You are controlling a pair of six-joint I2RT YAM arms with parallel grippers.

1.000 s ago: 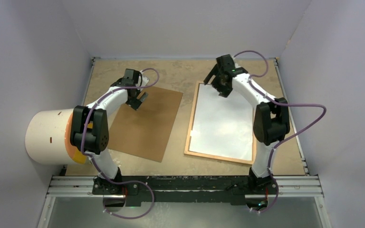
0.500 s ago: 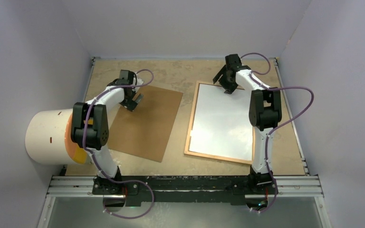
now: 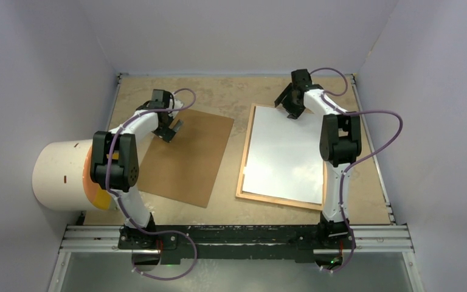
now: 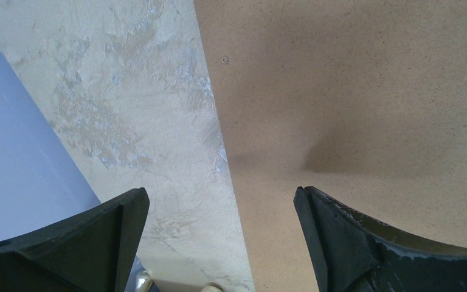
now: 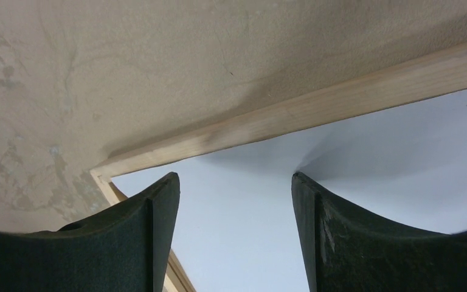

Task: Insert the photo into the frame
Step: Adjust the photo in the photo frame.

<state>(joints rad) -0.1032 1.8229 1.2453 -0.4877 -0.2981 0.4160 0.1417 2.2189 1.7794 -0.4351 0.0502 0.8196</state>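
Observation:
The photo (image 3: pixel 283 155) lies white back up inside the light-wood frame (image 3: pixel 241 182) on the right half of the table. My right gripper (image 3: pixel 290 109) is low over the photo's far edge, close to the frame's far left corner. In the right wrist view its jaws (image 5: pixel 235 177) stand apart over the white sheet (image 5: pixel 371 158), just inside the moulding (image 5: pixel 316 109), with nothing between them. My left gripper (image 3: pixel 171 131) hangs wide open and empty; in the left wrist view it (image 4: pixel 220 191) straddles the backing board's edge.
A brown backing board (image 3: pixel 185 161) lies flat at the left centre, its surface (image 4: pixel 352 91) under the left fingers. A large white cylinder (image 3: pixel 61 175) lies on its side at the left wall. Lavender walls close three sides.
My right gripper has moved right and back to the frame's far edge, and its jaws have narrowed somewhat. My left gripper shifted slightly left towards the board's edge.

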